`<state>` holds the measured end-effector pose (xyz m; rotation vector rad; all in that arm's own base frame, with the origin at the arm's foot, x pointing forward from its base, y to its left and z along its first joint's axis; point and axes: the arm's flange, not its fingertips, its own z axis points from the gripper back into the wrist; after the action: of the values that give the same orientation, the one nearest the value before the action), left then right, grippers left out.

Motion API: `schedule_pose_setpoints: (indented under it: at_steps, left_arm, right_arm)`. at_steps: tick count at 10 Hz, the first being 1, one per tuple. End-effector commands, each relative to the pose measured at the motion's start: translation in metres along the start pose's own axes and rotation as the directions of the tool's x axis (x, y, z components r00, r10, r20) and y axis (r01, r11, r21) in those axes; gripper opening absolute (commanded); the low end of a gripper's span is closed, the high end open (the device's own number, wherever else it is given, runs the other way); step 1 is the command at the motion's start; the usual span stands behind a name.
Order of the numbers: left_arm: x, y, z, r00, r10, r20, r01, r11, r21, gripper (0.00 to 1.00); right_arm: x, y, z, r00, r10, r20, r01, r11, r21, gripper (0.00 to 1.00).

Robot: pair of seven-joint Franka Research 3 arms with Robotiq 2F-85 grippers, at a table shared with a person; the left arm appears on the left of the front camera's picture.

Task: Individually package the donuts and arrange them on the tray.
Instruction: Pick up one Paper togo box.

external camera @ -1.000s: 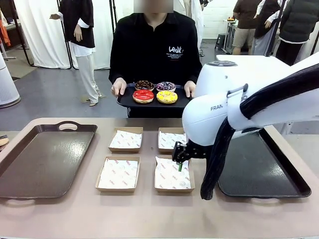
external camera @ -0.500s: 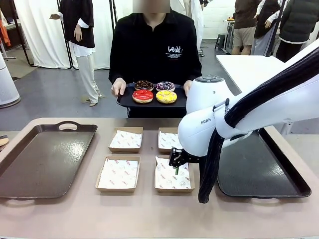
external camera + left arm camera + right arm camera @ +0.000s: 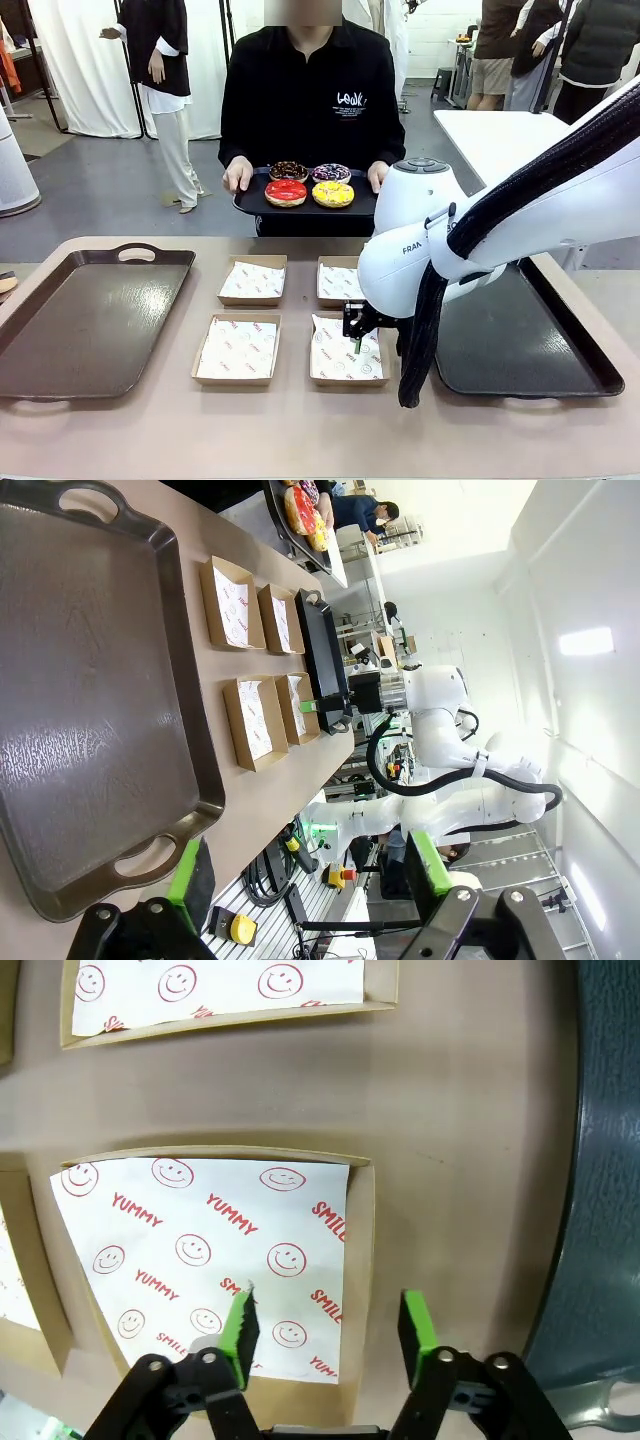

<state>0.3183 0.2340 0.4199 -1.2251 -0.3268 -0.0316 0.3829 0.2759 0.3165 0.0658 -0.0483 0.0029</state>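
Left gripper (image 3: 305,868): jaws wide, empty, facing the left tray (image 3: 90,680). Donuts (image 3: 310,183): all four on the person's held tray (image 3: 248,205), far side, centre. Right gripper (image 3: 326,1310): jaws apart, straddling the near-right box's (image 3: 358,1220) right wall, nothing pinched. Judged the nearer arm to the donuts.

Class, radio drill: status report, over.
Left gripper open. Right gripper astride box rim, jaws apart. Donuts on person's tray. Nothing blocking.

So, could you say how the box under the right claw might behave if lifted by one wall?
The box looks like thin cardboard, so probably light, and its wall may flex in the right claw. Its askew paper liner could slide.
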Motion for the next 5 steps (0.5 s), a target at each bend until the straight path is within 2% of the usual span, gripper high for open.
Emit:
schedule_pose_setpoints:
  at_steps: [1,2,5]
  left_arm:
    - [-0.0001,-0.0011,0.0019,1.000,-0.005,0.011,0.006,1.000,-0.009,1.00]
    - [-0.0001,-0.0011,0.0019,1.000,-0.005,0.011,0.006,1.000,-0.009,1.00]
    - [-0.0001,-0.0011,0.0019,1.000,-0.005,0.011,0.006,1.000,-0.009,1.00]
  right_arm:
    - [0.0006,-0.0004,0.0011,1.000,0.008,0.023,-0.008,1.000,0.001,0.37]
    - [0.0005,-0.0003,0.0017,1.000,0.005,0.025,-0.005,1.000,0.000,0.00]
    - [0.0000,-0.0007,0.0044,1.000,-0.003,0.028,0.003,1.000,0.000,0.00]
